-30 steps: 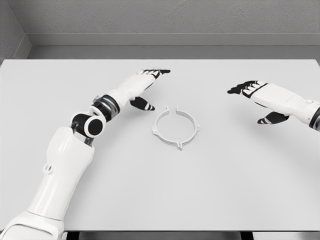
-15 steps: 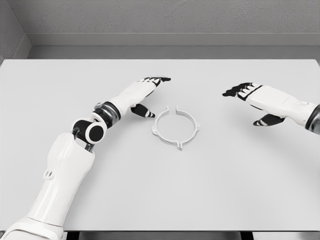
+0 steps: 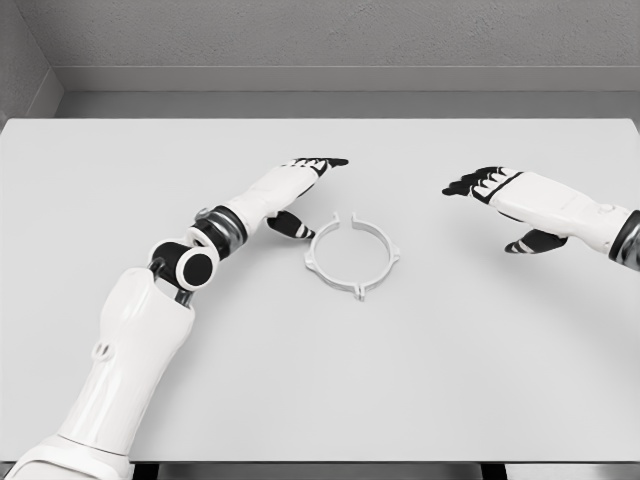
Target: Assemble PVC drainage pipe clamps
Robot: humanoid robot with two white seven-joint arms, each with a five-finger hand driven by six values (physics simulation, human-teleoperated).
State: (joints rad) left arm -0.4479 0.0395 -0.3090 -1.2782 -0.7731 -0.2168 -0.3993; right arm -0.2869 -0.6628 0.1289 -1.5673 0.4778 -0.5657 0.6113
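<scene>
A white ring-shaped pipe clamp [image 3: 352, 256] lies flat on the white table [image 3: 320, 380] near the middle, with a gap at its far side and small tabs on its rim. My left hand [image 3: 305, 190] hovers just left of and behind the clamp, fingers stretched out, thumb close to the ring's left edge, holding nothing. My right hand [image 3: 495, 205] hangs over the table well to the right of the clamp, fingers extended and empty.
Beyond the table's far edge is a grey wall [image 3: 330, 40]. My left forearm and elbow [image 3: 190, 268] cross the table's left half.
My left hand has dropped lower and slid right toward the clamp, its thumb now near the ring. My right hand has drifted slightly left. The clamp has not moved.
</scene>
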